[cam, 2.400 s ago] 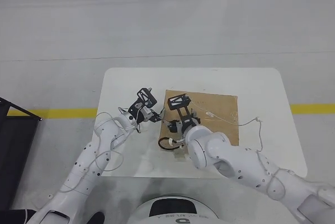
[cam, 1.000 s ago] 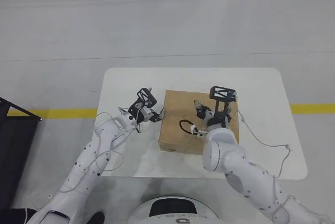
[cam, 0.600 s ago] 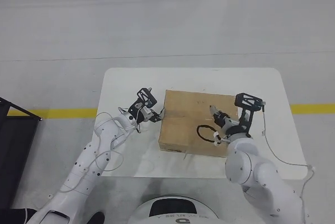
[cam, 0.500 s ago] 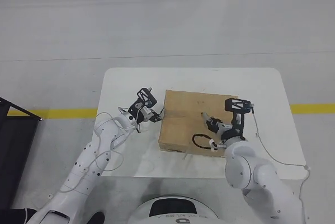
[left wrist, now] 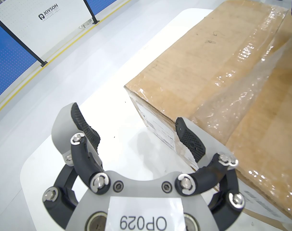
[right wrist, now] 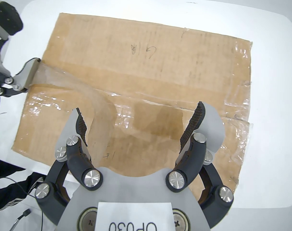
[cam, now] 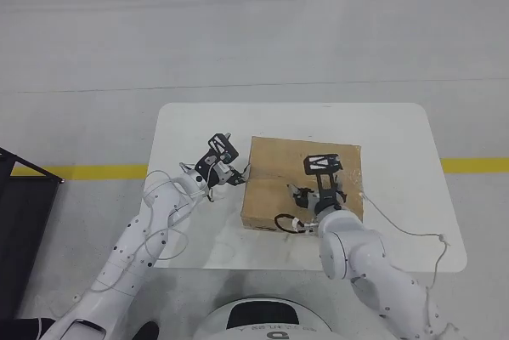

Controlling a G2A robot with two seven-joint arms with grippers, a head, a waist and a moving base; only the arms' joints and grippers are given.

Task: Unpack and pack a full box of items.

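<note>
- Plainly, the right claw [right wrist: 138, 111] is spread and holds nothing. It hangs over the near half of the box [cam: 279, 166], above the seam.
- The left claw [left wrist: 126, 116] is spread too, at the box's left end, with one finger against the top edge where the tape [right wrist: 71, 82] begins.
- A loose strip of that tape arcs up off the seam from the left end toward the right claw's finger. I cannot tell whether it sticks to that finger.
- The box sits in the middle of the table [cam: 390, 127], shut and top flaps flat, with a label [left wrist: 160, 128] on the end facing the left claw.
- Its long axis runs left to right across the table, and the taped seam follows it.
- Step in hand, as I judge it: unsealing, the first part of unpacking. Nothing is out yet.
- The next move calls for pinching the loose strip and drawing it along the seam toward the right end, low and steady. Meanwhile the left claw should brace the box against sliding.
</note>
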